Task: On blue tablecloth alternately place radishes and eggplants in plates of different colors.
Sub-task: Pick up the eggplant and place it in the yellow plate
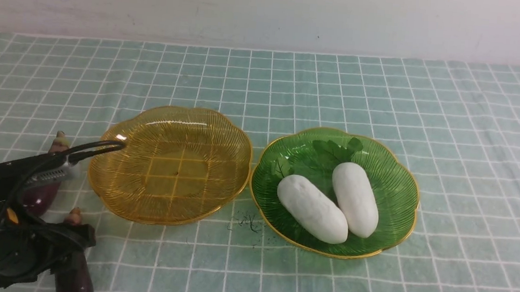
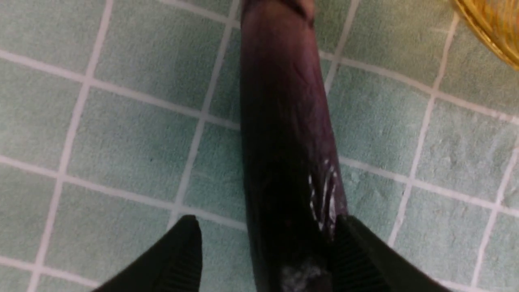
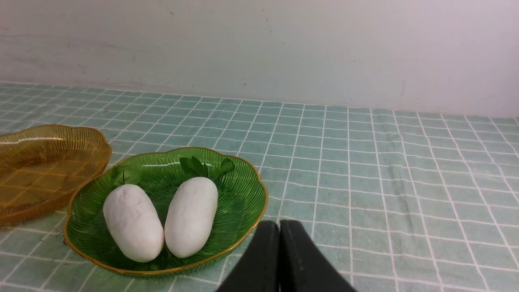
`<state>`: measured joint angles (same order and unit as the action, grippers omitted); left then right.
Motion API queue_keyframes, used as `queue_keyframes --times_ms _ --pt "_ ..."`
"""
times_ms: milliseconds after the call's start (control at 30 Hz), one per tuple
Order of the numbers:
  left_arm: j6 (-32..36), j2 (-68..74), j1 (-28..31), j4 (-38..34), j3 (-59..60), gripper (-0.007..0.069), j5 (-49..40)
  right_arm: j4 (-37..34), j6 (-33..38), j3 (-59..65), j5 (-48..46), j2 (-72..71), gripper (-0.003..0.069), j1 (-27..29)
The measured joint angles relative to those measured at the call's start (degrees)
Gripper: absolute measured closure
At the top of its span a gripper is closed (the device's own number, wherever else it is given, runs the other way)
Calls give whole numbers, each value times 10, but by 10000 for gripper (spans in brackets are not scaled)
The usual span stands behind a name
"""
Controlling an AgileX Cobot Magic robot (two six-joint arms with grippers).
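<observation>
Note both radishes [image 1: 313, 209] in the green plate [image 1: 400, 214], right of centre, lying close together at a slant, leafy ends toward the far side. Judged to be grouped there by kind, with the amber plate [image 1: 176, 157], just left and bare inside, kept for eggplants. Radish share judged complete; eggplant share outstanding.

Find the near eggplant [image 1: 74, 280] on the cloth [image 1: 192, 272], at the near left, stem cap toward the far side. Find the far eggplant [image 1: 41, 195] also on the cloth, left of the amber plate and partly covered by the left arm [image 1: 2, 236].

Record the left gripper [image 2: 268, 223] as spread, straddling the near eggplant crosswise, with a visible gap on one side; contact on the other side impossible to confirm. Judged to be set so for a pinch across the narrow width, the likely step in hand. Advise centring before closing, to avoid pushing or rolling on the glossy skin.

Record the right gripper [image 3: 279, 227] as pressed together, with nothing between the tips; judged idle, to leave room over the green plate.

Check for brands, labels and writing: none readable on plates, cloth or left arm.
</observation>
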<state>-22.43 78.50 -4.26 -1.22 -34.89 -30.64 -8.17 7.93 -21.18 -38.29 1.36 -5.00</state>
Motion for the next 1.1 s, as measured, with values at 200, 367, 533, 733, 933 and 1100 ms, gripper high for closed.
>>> queue_keyframes --times_ms 200,367,533,733,933,1100 --pt "-3 46 0 -8 -6 232 37 0 0 0 0 0 673 0" --pt "2 80 0 -3 -6 265 28 0 0 0 -6 0 673 0" --pt "48 69 0 5 -20 269 -47 0 0 0 -11 0 673 0" --pt "112 8 0 19 -115 269 -237 1 0 10 -12 0 673 0" --pt "161 8 0 -20 -247 269 -302 2 0 26 11 0 673 0" --pt "219 76 0 -128 -327 269 -261 9 0 29 29 0 673 0"
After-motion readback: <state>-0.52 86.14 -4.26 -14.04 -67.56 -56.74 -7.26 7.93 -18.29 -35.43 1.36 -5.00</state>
